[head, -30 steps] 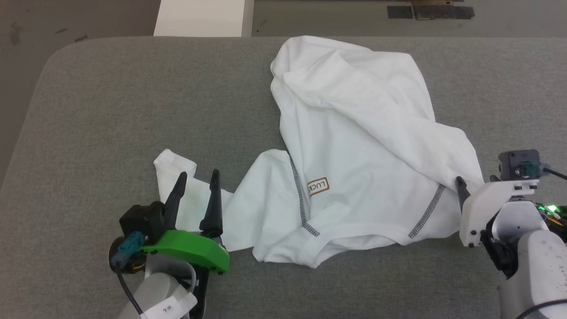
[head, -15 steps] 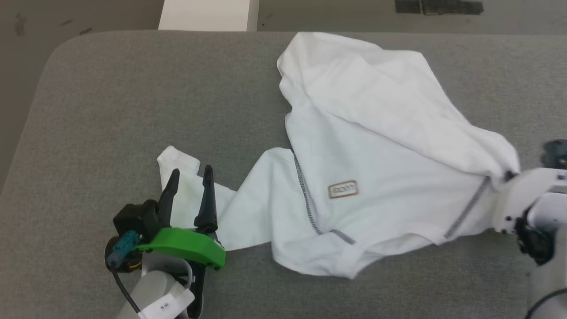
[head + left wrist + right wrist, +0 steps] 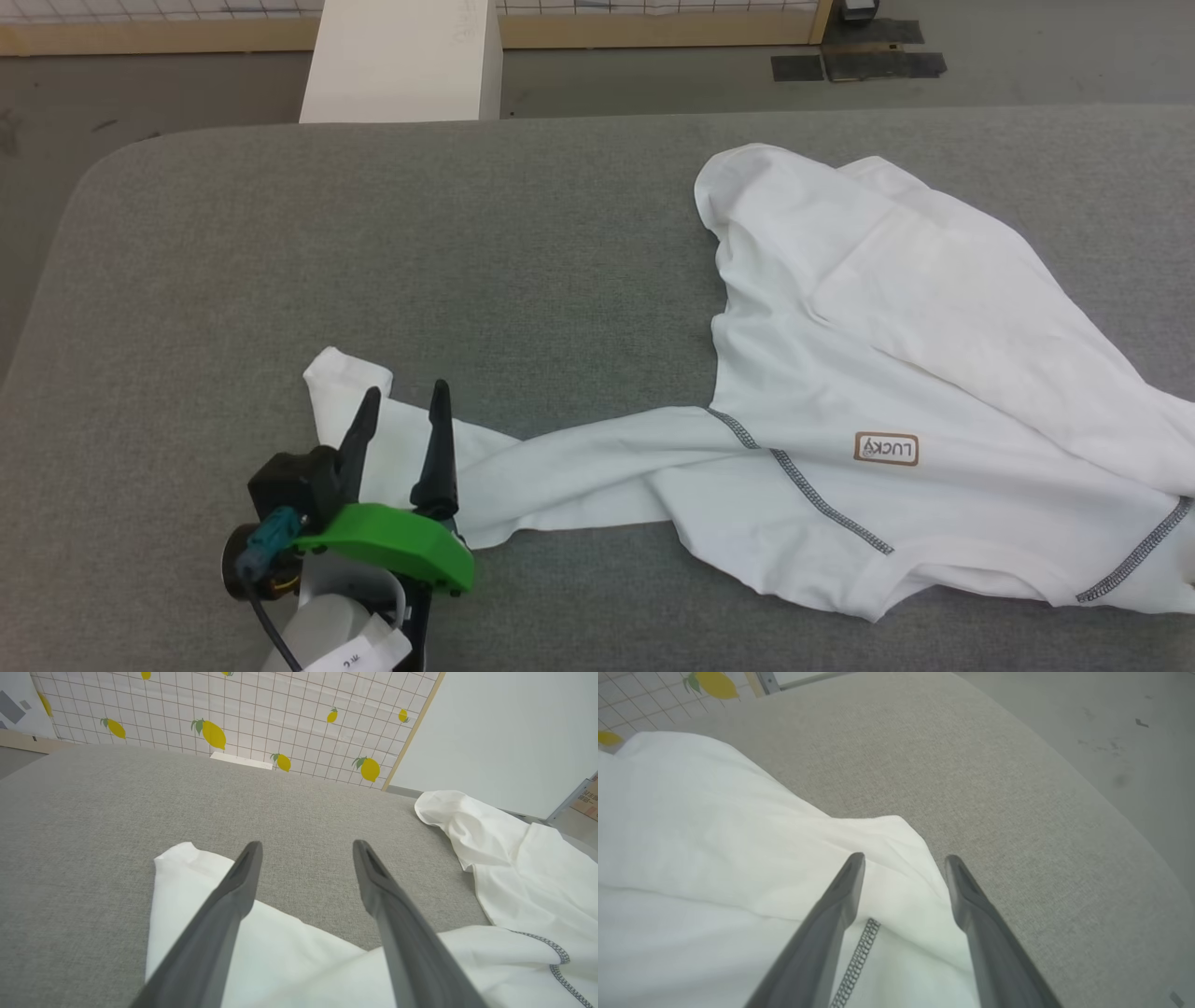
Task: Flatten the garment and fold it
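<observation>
The garment (image 3: 887, 373), a white T-shirt with a brown-bordered LUCKY patch (image 3: 886, 449), lies crumpled on the right half of the grey table (image 3: 467, 233). One sleeve stretches left to my left gripper (image 3: 405, 388). That gripper is open, its fingers straddling the sleeve's end (image 3: 196, 882) with nothing pinched. In the right wrist view my right gripper (image 3: 904, 856) hangs over the garment's other shoulder (image 3: 714, 835), close to a grey stitched seam (image 3: 859, 947). Its fingers stand apart with cloth lying loose beneath them.
A white box (image 3: 401, 61) stands on the floor beyond the table's far edge. A wall sheet printed with lemons (image 3: 233, 709) rises behind the table. The table's rounded right corner (image 3: 1111, 826) drops to the floor close to my right gripper.
My right gripper shut on the garment's shoulder, dragged it right so the left sleeve stretched out, then opened and left the head view. The head camera shifted. The left gripper stayed put.
</observation>
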You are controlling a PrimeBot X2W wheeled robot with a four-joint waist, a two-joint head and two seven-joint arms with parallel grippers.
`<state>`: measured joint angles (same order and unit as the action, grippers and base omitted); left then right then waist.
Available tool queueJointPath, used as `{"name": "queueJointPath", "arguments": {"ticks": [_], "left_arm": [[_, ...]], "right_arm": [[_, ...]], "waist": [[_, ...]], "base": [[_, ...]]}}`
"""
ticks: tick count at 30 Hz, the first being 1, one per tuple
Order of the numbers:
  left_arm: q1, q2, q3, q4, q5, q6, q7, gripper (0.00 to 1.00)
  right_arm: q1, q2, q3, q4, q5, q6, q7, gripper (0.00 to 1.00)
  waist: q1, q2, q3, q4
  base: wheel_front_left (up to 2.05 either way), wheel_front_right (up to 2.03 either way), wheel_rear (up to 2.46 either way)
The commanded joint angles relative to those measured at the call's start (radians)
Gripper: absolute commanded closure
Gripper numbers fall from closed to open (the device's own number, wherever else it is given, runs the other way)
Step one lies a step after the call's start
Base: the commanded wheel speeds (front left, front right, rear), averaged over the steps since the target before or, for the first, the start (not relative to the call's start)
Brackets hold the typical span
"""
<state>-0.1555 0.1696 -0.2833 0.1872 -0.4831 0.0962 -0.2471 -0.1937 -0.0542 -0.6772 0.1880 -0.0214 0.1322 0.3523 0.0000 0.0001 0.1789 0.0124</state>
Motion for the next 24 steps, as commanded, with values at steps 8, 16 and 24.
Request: {"name": "queueJointPath", "arguments": {"ticks": [8,16,24], "left_arm": [[0.008,0.037,-0.083,0.000,0.028,-0.045,0.118,0.00],[-0.018,0.126,-0.184,0.010,0.099,-0.025,0.442,0.00],[-0.081,0.185,-0.227,0.034,0.109,-0.023,0.734,1.00]], "right_arm": [[0.159,0.004,0.345,-0.140,0.135,-0.002,-0.310,0.00],[0.213,0.004,0.503,-0.218,0.184,-0.002,-0.358,0.00],[0.193,0.004,0.546,-0.256,0.200,-0.002,-0.355,0.00]], "waist": [[0.0000,-0.0001,-0.017,-0.027],[0.0000,-0.0001,-0.002,-0.045],[0.0000,-0.0001,0.035,-0.058]], "base": [[0.00,0.00,0.00],[0.00,0.00,0.00],[0.00,0.00,0.00]]}}
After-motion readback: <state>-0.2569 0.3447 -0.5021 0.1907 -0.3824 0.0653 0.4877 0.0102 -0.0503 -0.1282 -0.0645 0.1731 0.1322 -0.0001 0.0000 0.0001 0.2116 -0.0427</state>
